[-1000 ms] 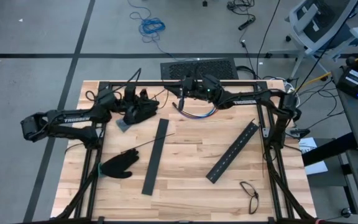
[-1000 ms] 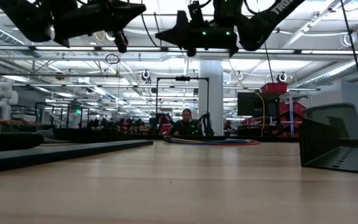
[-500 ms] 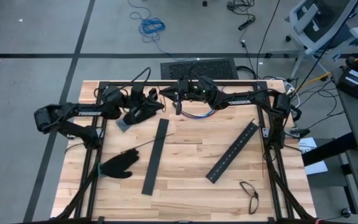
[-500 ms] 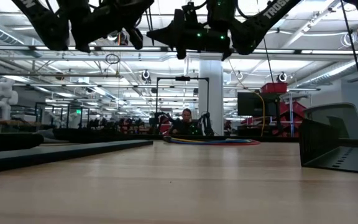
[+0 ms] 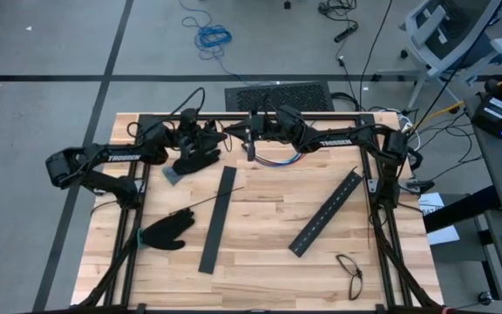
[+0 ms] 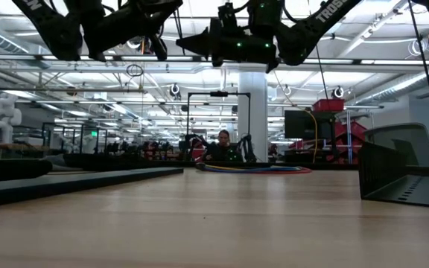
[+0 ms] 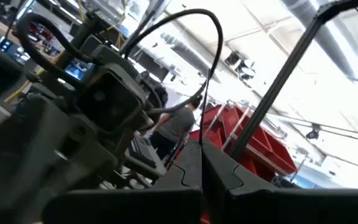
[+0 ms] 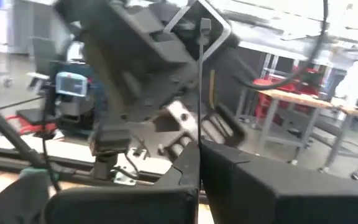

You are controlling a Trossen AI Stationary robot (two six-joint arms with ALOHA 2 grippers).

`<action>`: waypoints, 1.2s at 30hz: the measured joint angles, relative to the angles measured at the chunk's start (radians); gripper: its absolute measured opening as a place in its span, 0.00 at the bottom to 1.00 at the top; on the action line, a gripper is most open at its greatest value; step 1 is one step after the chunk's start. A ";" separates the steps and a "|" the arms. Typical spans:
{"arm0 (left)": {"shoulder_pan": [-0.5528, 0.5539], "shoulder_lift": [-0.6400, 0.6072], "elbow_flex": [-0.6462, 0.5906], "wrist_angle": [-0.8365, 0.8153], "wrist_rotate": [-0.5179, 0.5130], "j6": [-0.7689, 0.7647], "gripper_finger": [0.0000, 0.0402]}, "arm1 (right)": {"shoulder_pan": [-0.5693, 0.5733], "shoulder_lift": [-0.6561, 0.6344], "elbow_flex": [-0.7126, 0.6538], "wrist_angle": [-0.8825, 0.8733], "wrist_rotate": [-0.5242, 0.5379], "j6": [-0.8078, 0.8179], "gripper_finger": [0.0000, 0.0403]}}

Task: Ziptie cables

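Note:
The cables (image 5: 277,160) lie as a red, blue and white bundle at the table's far edge, also seen in the low view (image 6: 252,169). My left gripper (image 5: 218,138) and my right gripper (image 5: 238,133) hang nose to nose high above the far edge. Each is shut on a thin dark ziptie strip. The left one's strip (image 7: 219,37) stands straight up. The right one's strip (image 8: 199,81) stands straight and ends in a square head (image 8: 205,25). Whether both are one strip I cannot tell. Another ziptie (image 5: 207,202) lies across a black bar. My left gripper (image 7: 202,149) pinches the ziptie strip (image 7: 202,134) between its two fingers. The strip rises out of the fingertips, clear of the table, and stands straight. My right gripper (image 8: 199,146) pinches its strip (image 8: 199,127) between both fingers, some way below the head. That strip stands straight up out of the fingertips, lifted clear, head end free.
One slotted black bar and one plain one lie on the wood. One black glove (image 5: 166,232) lies near the left edge and another (image 5: 192,157) under the left arm. Glasses (image 5: 349,273) lie at the near right, and the slotted bar lies on the right.
My left gripper has moved toward the right gripper and rolled about its own axis. The strip it holds, straight a second ago, still stands straight. My right gripper has tipped a little where it hangs. Both stay shut.

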 joint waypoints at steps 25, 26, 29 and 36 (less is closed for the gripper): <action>0.003 0.005 -0.001 0.136 -0.002 -0.241 0.00 | -0.034 -0.031 0.000 0.117 -0.073 0.012 0.00; 0.003 0.005 -0.001 0.144 -0.007 -0.255 0.00 | -0.028 -0.031 0.000 0.111 -0.073 0.011 0.00; 0.001 0.005 -0.001 0.138 -0.017 -0.303 0.00 | -0.010 -0.031 0.000 0.084 -0.065 -0.017 0.00; -0.038 0.029 -0.001 0.126 0.050 -0.257 0.00 | 0.010 -0.031 0.000 0.073 0.003 -0.029 0.00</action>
